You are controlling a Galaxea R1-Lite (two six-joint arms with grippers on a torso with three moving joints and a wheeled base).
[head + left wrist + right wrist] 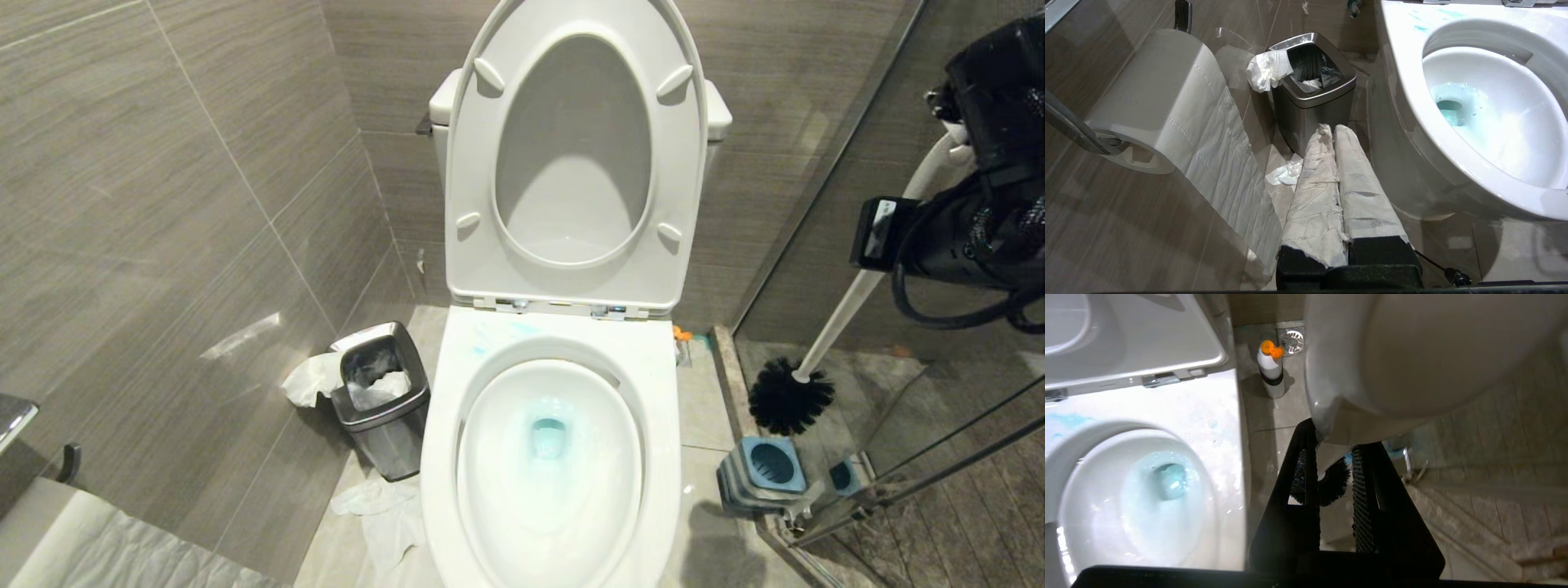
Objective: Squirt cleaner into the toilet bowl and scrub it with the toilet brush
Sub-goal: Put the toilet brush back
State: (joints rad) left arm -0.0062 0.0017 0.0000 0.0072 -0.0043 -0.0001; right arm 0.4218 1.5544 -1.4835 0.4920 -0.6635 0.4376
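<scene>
No brand, label or writing can be read on anything here, not even on the white bottle with an orange cap [1271, 366] standing on the floor beyond the right pincer.

The right pincer [951, 151] is raised high at the right side of the scene, its dark wrist and cables bunched behind it, and it is pinching the toilet brush [849, 306] near the top of the pale handle. The handle slants down and away from the pincer toward the toilet, with the dark bristle head [790, 396] hanging in the air well below it, just above the square blue-and-grey holder [767, 469] on the floor. In the right wrist view the handle looms large and blurred between the black fingers [1361, 498].

The toilet bowl [653, 457] lies below and to the left of that pincer, seat and lid up. The cleaner [549, 433] tints the water around the drain pale blue and leaves faint streaks on the rim behind the bowl.

The left pincer [1332, 132] sits low beside the bowl's outer wall, its paper-wrapped fingers [1314, 183] pressed together on nothing. Just beyond its tips stands a steel waste bin [1312, 94], a toilet roll [1155, 102] off to one side.
</scene>
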